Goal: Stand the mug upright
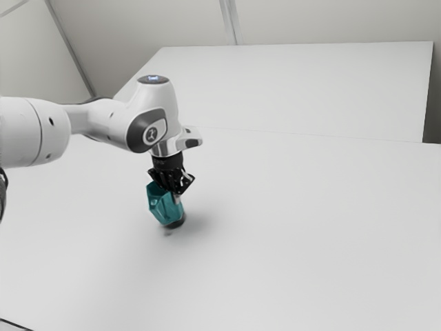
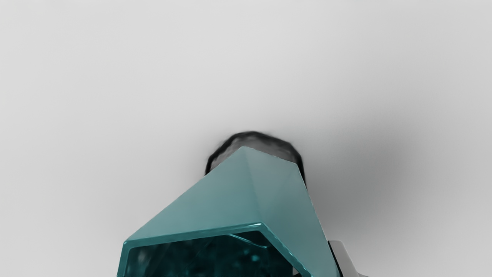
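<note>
The mug (image 1: 164, 205) leans, mouth raised; we should ease it level, flat on the surface (image 1: 296, 241), before withdrawing. Our fingers (image 2: 341, 258) grip it.

My wrist view's bottom edge crops the mug (image 2: 253, 200), which hides part of a dark outline (image 2: 251, 133); the exterior view's left edge cuts off my arm (image 1: 48, 131).

Teal faceted mug (image 1: 165, 207), mouth upward, tilted toward the exterior view's left, at the white table (image 1: 296, 234)
</note>
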Controlling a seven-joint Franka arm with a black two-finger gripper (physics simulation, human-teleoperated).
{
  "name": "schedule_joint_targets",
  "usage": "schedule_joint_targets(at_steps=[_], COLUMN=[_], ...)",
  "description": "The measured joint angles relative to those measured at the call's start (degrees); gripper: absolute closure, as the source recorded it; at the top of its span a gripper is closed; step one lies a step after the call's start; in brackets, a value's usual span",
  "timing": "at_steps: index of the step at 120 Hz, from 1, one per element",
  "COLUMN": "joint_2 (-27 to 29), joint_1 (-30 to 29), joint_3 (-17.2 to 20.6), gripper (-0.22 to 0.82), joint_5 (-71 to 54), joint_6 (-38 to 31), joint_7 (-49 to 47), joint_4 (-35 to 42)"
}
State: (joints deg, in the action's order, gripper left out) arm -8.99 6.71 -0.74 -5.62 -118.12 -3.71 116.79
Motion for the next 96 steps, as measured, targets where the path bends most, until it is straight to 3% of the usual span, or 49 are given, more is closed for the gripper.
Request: schedule_joint_targets(at_steps=[86, 96], joint_2=[-0.83, -0.89], joint_1=[-0.05, -0.04], joint_3=[-0.64, -0.65], gripper=[0.78, 0.74], joint_5=[-0.10, 0.06], joint_6=[-2.58, -2.33], joint_7=[-0.96, -0.91], joint_4=[1.18, 1.18])
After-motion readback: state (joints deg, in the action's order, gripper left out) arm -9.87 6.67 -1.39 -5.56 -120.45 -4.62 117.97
